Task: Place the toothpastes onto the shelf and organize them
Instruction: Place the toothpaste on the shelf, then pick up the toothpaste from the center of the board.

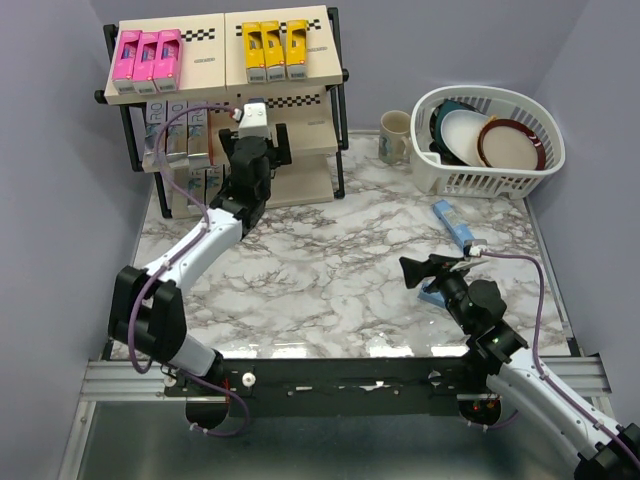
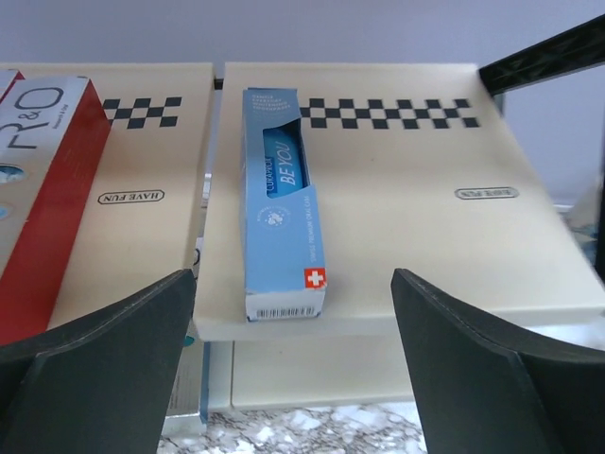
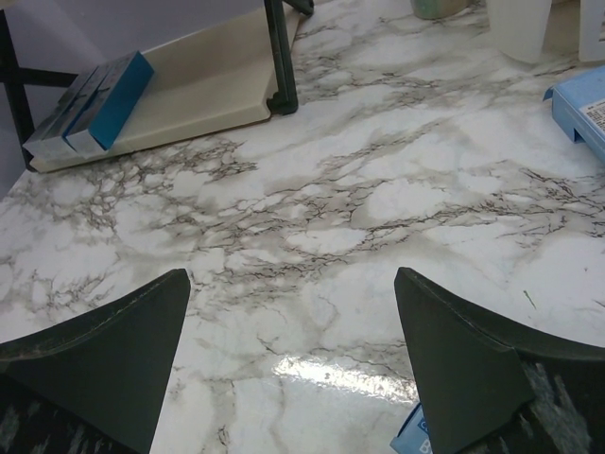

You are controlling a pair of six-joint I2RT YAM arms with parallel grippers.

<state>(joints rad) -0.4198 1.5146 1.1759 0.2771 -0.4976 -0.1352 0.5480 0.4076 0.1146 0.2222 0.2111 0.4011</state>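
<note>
Now: left gripper (image 2: pixel 293 284) spread wide, empty — blue carton (image 2: pixel 279 218) lies flat on the shelf (image 2: pixel 425 218) just beyond its fingers; right gripper (image 3: pixel 293 274) likewise wide, empty — over the table (image 3: pixel 331 218).

We see plain lavender-grey walls (image 1: pixel 50 120) closing in a white, grey-veined marble-patterned tabletop (image 1: pixel 340 270). An aluminium rail (image 1: pixel 100 380) runs along its near edge, and light leaves a bright glare (image 3: pixel 321 374) on the marble.
</note>
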